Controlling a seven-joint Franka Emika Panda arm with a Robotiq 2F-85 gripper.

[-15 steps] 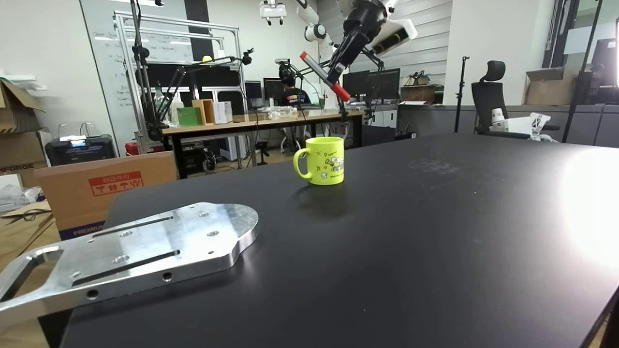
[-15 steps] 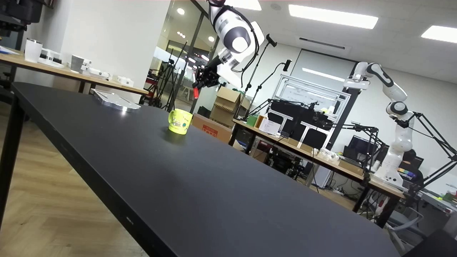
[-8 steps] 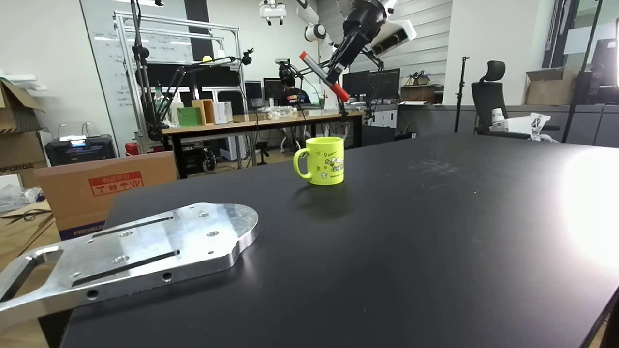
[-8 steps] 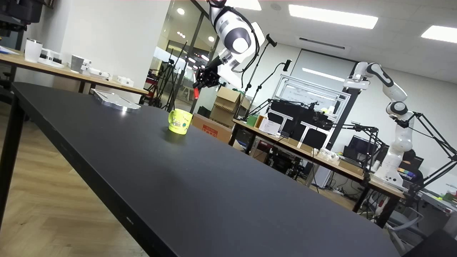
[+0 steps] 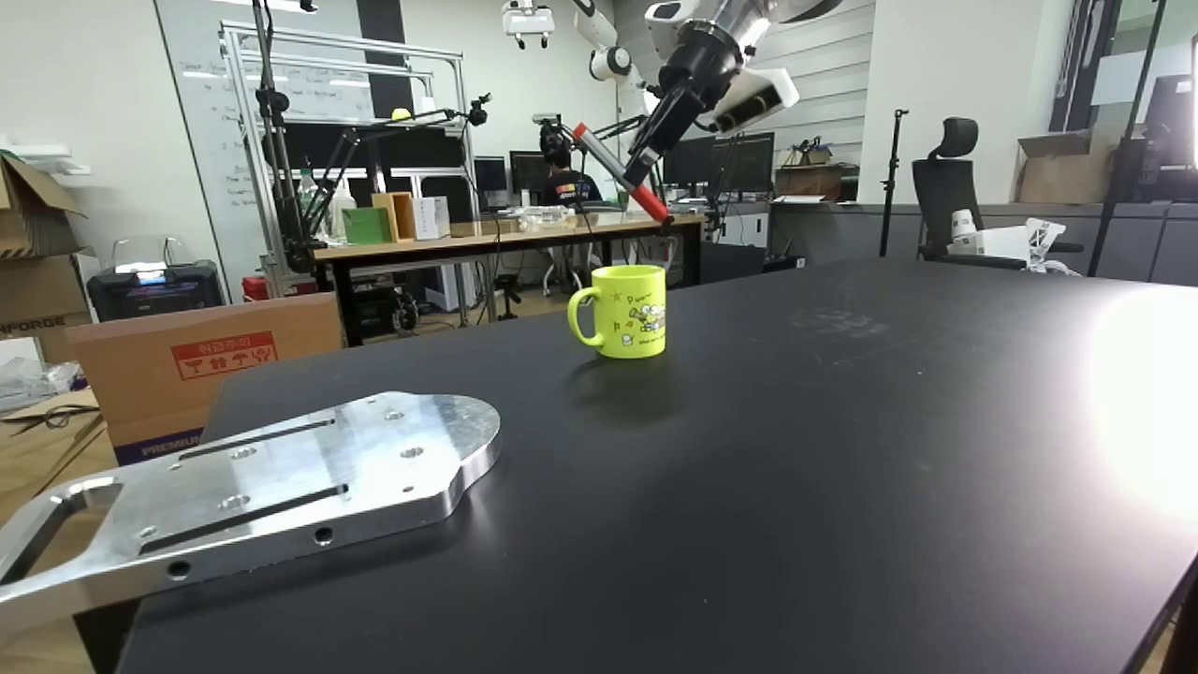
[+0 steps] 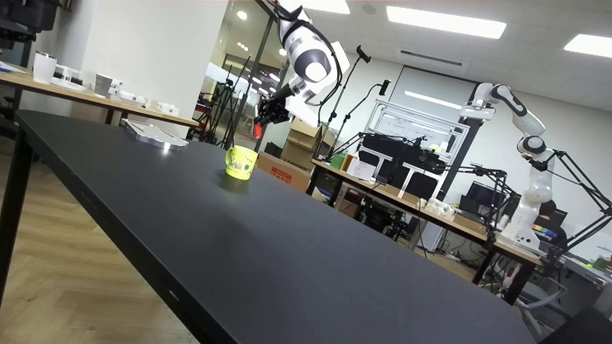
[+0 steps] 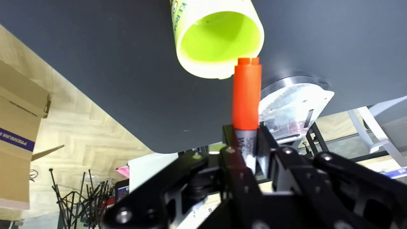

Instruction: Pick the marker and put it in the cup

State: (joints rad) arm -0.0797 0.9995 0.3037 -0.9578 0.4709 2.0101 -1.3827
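In an exterior view, the gripper (image 5: 639,171) is seen clamped on the marker (image 5: 615,168), which is held in the air higher than the cup (image 5: 622,314); the cup is stood upright on the black table (image 5: 805,449). The marker's long axis is slanted, and its red end is pointed down.

In an exterior view, the red cap (image 6: 257,131) is shown above the cup and apart from it, apparently off to one side, though depth cannot be fixed.

In the wrist view, the cup's mouth (image 7: 221,36) is seen ahead of the cap, by which a small stretch of rim is hidden. The pick can be judged complete and the placing not yet done. The cap should probably be brought over the mouth and the slant reduced before any lowering; otherwise the rim may be struck.
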